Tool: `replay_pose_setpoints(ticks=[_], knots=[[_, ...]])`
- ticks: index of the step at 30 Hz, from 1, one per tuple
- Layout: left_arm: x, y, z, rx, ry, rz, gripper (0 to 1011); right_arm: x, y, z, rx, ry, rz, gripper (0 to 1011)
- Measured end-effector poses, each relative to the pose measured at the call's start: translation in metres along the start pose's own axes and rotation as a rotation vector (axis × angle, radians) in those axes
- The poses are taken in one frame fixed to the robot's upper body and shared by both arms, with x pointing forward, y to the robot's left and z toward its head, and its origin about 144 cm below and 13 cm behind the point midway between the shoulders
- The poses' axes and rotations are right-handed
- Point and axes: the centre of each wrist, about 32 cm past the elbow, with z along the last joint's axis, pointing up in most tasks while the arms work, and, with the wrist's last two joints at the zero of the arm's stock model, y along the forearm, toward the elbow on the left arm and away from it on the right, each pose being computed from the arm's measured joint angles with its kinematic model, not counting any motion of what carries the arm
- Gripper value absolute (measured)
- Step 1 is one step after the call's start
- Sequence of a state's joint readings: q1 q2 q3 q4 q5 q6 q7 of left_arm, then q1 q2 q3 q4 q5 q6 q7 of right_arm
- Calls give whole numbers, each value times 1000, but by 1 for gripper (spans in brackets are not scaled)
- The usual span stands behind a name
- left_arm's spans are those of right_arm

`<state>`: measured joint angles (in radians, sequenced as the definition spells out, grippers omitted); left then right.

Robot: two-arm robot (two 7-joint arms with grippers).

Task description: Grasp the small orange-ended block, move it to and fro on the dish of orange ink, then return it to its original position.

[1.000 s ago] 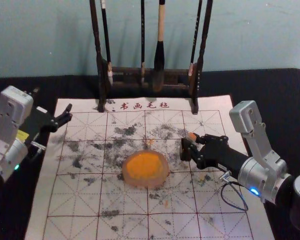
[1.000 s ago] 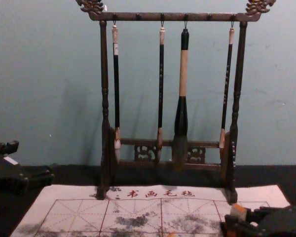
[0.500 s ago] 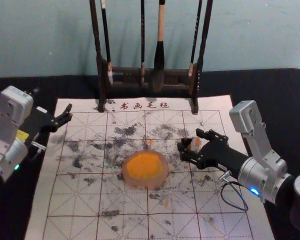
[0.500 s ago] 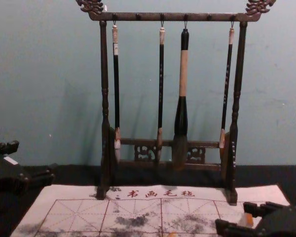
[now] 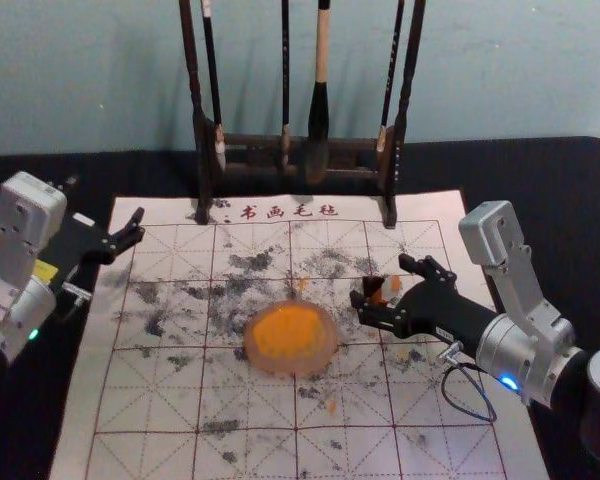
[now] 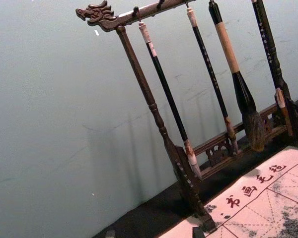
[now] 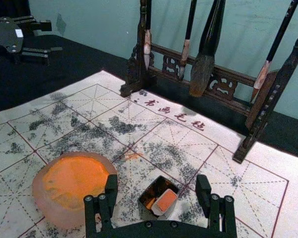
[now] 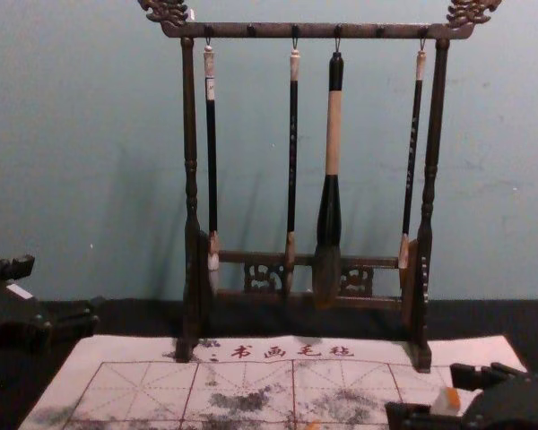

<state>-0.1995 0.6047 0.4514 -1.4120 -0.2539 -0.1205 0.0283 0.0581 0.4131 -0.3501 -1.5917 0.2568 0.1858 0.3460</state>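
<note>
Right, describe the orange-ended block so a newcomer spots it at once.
Find the brush rack, then the dish of orange ink on the gridded mat before it. To the dish's right is a square container, dark inside. The block is the narrow pale piece at its rim, told apart by its flat orange end.

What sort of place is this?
Probably a calligraphy or ink-painting table, perhaps staged for the robot. Signs: a dark wooden rack with hanging brushes, an ink-smudged practice mat with a printed grid and Chinese characters, and a round dish of orange ink.
</note>
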Motion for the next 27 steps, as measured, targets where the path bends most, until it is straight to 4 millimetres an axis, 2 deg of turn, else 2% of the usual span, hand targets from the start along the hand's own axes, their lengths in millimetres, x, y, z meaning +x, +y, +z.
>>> replay_pose_setpoints(ticks=[10,15,21,27], knots=[[0,0,0,0,0,0,1001,3,-4,13,102,-29,-17,1002],[0,0,0,0,0,0,1001,7,-10,18,171,-39,-83,1002],[0,0,0,0,0,0,1001,13,-13,5,222,-65,-219,1002],[0,0,0,0,0,0,1001,14,-10,-18,208,-84,-302,1002]])
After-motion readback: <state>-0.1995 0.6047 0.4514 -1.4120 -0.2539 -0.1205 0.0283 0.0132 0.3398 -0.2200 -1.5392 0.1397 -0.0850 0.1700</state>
